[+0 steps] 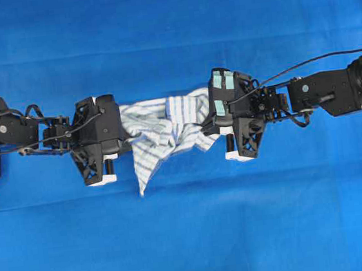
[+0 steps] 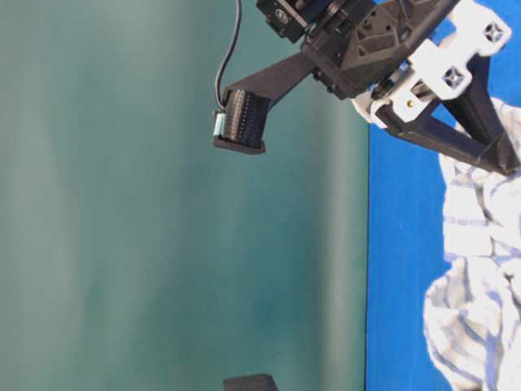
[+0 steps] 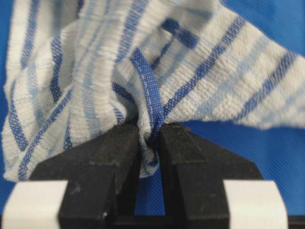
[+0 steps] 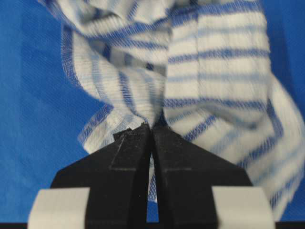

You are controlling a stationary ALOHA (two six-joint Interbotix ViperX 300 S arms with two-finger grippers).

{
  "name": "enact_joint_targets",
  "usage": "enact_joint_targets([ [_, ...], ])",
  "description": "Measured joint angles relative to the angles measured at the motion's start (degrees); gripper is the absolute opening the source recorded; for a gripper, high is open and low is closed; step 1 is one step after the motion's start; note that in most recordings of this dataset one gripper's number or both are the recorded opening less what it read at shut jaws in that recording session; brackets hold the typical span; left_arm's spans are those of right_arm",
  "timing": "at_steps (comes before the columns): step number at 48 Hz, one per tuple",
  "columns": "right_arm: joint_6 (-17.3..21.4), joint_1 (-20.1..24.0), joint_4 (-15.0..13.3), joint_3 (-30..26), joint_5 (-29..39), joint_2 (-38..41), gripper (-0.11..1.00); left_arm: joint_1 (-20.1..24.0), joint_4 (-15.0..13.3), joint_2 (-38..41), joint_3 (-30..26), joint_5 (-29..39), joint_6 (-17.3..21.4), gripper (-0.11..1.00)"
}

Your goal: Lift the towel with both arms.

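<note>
the towel (image 1: pixel 162 137) hangs bunched between the two grippers, over the blue cloth (image 1: pixel 192 238). the left gripper (image 3: pixel 148 138) pinches one edge, the right gripper (image 4: pixel 151 128) clamps the opposite edge.

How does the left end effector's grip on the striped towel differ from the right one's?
The left black end effector pinches a bunched fold of the white blue-striped check towel that includes a dark blue hem; a narrow gap shows between its fingers. The right black end effector has its fingers almost touching, nipping a thinner bit of cloth. From overhead, the right one carries pale teal pads; the left shows none. Both are shut on opposite ends of the towel above the blue tablecloth.
</note>
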Motion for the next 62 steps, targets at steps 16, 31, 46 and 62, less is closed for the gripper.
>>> enact_joint_targets([
  [16,0.0,0.0,0.0,0.09,8.44,-13.8,0.01,0.0,0.0,-16.26,-3.43,12.57,-0.09,0.07],
  [31,-0.88,-1.05,-0.26,-3.25,18.63,-28.13,0.01,1.58,0.0,-32.61,-8.26,23.29,-0.09,0.07],
  [46,-2.11,-2.02,-2.81,-12.3,30.32,-35.86,0.01,5.36,0.0,-40.34,-15.21,28.48,-0.09,0.07],
  [62,-5.19,-2.02,-3.25,-21.8,37.62,-37.71,0.01,7.29,0.0,-40.69,-24.17,33.66,-0.09,0.07],
])
